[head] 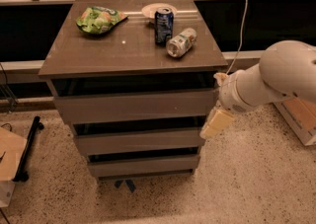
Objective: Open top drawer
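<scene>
The top drawer (136,106) is the widest flat grey-brown front, just under the tabletop, pulled out a little with a dark gap above it. Two shorter drawer fronts sit below it. My gripper (216,119) is at the cabinet's right front corner, beside the right end of the top drawer, at the end of the white arm (276,77) that comes in from the right. A cream finger (215,123) hangs down beside the middle drawer's right end. Whether the fingers touch the drawer front is hidden.
On the cabinet top (98,50) lie a green snack bag (98,18), a white bowl (158,9), an upright blue can (163,24) and a can on its side (181,42). A cardboard box (298,119) is on the floor at right, another at far left.
</scene>
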Tool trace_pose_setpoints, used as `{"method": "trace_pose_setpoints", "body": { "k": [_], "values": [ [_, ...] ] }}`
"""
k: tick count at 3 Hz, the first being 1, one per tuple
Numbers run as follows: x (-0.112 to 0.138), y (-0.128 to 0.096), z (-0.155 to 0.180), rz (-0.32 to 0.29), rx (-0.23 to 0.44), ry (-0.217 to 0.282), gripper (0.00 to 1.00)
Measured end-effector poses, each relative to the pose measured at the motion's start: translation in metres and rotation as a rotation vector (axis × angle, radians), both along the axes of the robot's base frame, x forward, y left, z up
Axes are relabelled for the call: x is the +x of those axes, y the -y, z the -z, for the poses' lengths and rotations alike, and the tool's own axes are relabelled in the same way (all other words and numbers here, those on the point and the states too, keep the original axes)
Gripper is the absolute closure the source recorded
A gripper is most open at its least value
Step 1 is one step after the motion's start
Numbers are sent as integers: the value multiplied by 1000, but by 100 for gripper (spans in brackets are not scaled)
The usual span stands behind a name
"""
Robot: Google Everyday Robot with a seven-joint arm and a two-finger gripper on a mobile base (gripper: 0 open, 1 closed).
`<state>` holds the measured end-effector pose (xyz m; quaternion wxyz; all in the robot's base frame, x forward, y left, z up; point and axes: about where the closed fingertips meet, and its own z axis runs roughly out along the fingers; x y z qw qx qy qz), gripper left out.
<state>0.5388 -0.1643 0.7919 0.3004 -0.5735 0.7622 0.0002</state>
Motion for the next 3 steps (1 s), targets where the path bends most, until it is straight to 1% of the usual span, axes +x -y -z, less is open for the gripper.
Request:
{"method": "trace_pose_setpoints", "body": {
  "k": [1, 2, 3],
  "values": [
    [25, -8, 22, 25, 44, 15, 0],
    [50, -20, 45, 24, 82, 6, 0],
    [72, -31, 70, 24, 133, -16, 0]
  ]
}}
